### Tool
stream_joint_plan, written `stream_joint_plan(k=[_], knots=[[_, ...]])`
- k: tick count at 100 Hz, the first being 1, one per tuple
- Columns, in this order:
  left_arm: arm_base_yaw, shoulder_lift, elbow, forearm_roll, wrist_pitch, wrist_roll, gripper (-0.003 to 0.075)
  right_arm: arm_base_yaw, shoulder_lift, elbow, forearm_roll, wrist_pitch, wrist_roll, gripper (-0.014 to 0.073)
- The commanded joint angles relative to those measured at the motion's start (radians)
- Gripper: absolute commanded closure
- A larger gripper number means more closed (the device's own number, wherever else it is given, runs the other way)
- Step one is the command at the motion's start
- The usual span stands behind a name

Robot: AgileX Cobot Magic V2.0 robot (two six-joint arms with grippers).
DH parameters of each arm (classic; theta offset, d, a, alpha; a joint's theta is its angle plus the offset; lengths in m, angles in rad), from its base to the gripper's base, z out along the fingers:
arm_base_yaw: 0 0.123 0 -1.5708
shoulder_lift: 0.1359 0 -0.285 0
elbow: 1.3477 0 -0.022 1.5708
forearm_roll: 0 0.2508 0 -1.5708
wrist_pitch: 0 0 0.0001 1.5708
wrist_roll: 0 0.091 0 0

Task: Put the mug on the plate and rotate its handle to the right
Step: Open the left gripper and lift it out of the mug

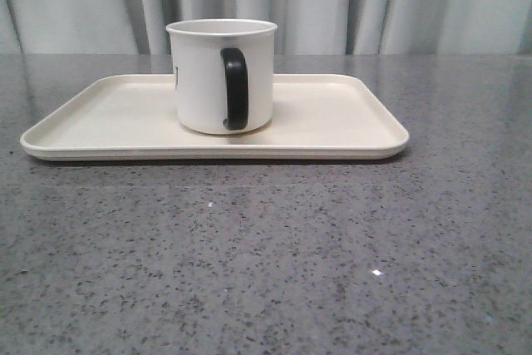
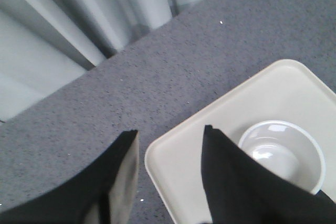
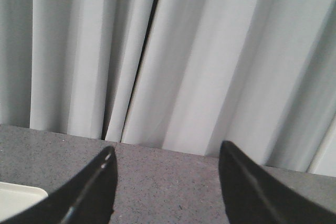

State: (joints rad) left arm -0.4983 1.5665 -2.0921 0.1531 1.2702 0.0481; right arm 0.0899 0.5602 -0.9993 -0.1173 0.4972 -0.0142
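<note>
Left end effector (image 2: pixel 169 150): open, with a wide gap between its two black fingers (image 2: pixel 231 182). It holds nothing. It is above one end of the plate, with the mug close by.
Right end effector (image 3: pixel 167 182): open too, holding nothing. It faces the curtain, and only a corner of the plate shows near it.
Mug (image 1: pixel 222 76): white, standing upright on the plate, about in the middle. It looks empty inside.
Handle (image 1: pixel 234 89): black, pointing toward the front camera, a little to the right.
Plate (image 1: pixel 332 122): cream, flat, with a low rim. It lies on the counter.
Counter (image 1: pixel 266 255): gray with little specks.
Curtain (image 1: pixel 416 2): pale gray folds behind the counter.
</note>
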Motion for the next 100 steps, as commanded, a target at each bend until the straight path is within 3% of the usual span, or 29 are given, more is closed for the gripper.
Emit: stream_joint_plan(k=[1, 25, 62, 76, 92, 100], knots=[[-0.007, -0.099, -0.033, 0.054, -0.007, -0.031, 0.0436, -0.004, 0.015, -0.028, -0.017, -0.073, -0.006, 0.0158], [-0.007, -0.272, 0.027, 0.148, -0.007, -0.058, 0.044, -0.004, 0.015, -0.028, -0.017, -0.073, -0.006, 0.0158], [-0.007, -0.575, 0.427, 0.327, -0.007, -0.206, 0.045, -0.004, 0.015, -0.028, -0.017, -0.08, -0.006, 0.0158], [-0.007, -0.686, 0.574, 0.379, -0.007, -0.26, 0.0548, -0.004, 0.015, -0.028, -0.017, -0.081, -0.006, 0.0158], [-0.007, -0.795, 0.701, 0.399, -0.008, -0.292, 0.0734, -0.004, 0.015, -0.028, -0.017, -0.081, -0.006, 0.0158], [-0.007, -0.833, 0.752, 0.411, -0.011, -0.32, 0.074, -0.004, 0.015, -0.028, -0.011, -0.079, -0.005, 0.0158]])
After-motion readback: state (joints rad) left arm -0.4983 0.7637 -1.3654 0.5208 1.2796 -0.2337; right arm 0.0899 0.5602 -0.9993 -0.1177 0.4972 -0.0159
